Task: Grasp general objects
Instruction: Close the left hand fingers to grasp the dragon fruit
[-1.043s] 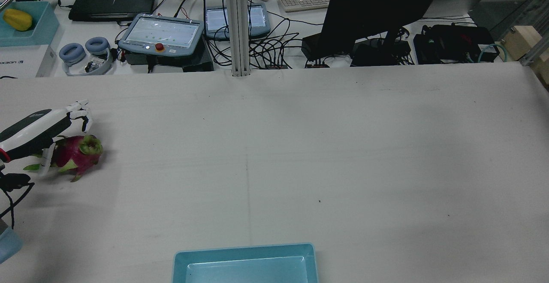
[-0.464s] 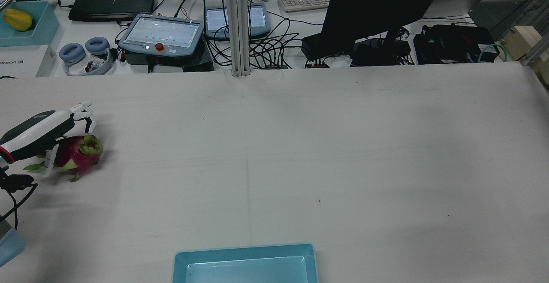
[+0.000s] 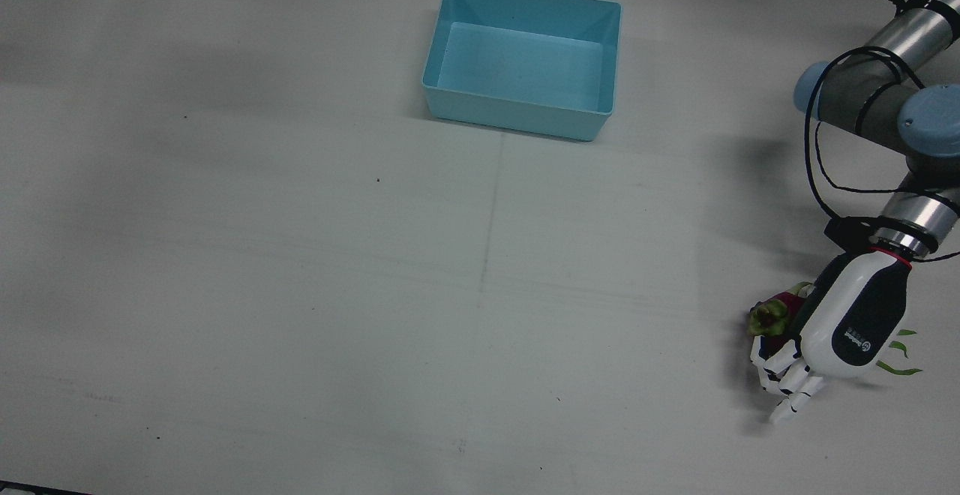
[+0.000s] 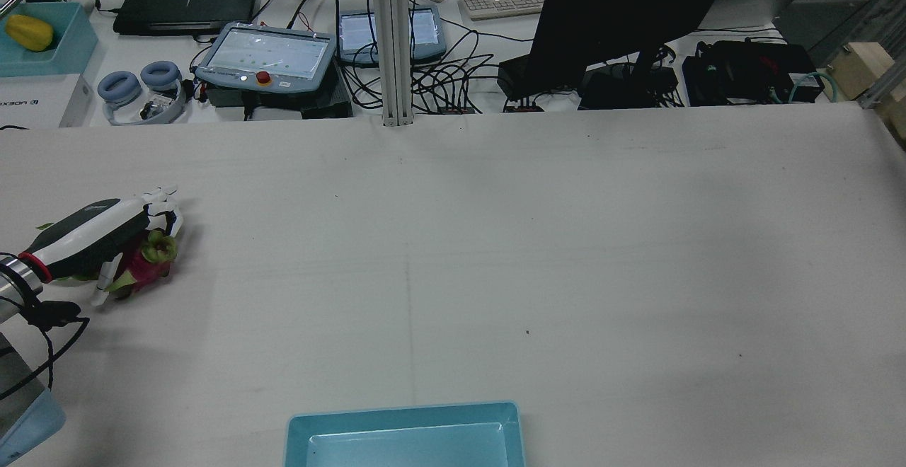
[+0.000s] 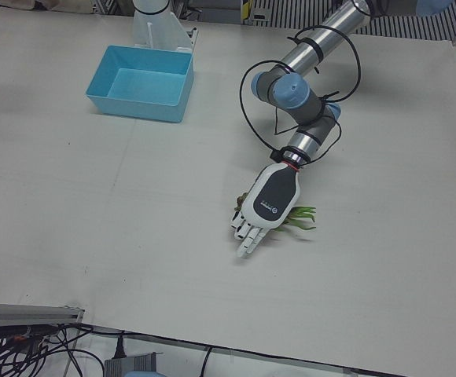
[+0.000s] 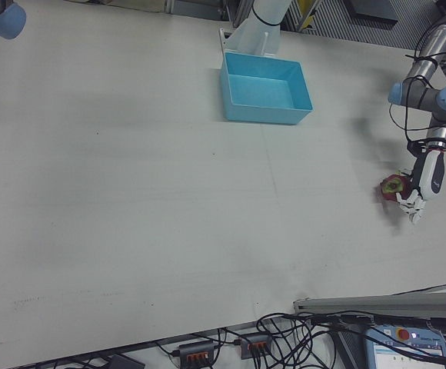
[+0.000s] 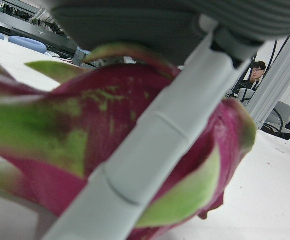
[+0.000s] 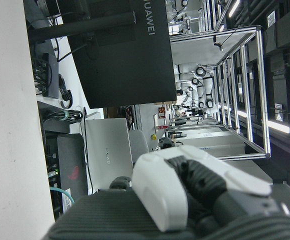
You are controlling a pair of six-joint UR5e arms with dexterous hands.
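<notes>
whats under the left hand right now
A dragon fruit lies on the table under the left hand. Its pink side and green tip show past the palm; the rest is covered, so finger contact is unclear.

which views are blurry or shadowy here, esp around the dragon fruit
Left hand view: the dragon fruit fills the frame, soft and out of focus, with a pale blurred finger across it. Front view: sharp, the left hand casts a soft shadow on the table beside the fruit. Rear view: evenly lit table, dim corners. Right hand view: lies sideways, foreground hand blurred.
</notes>
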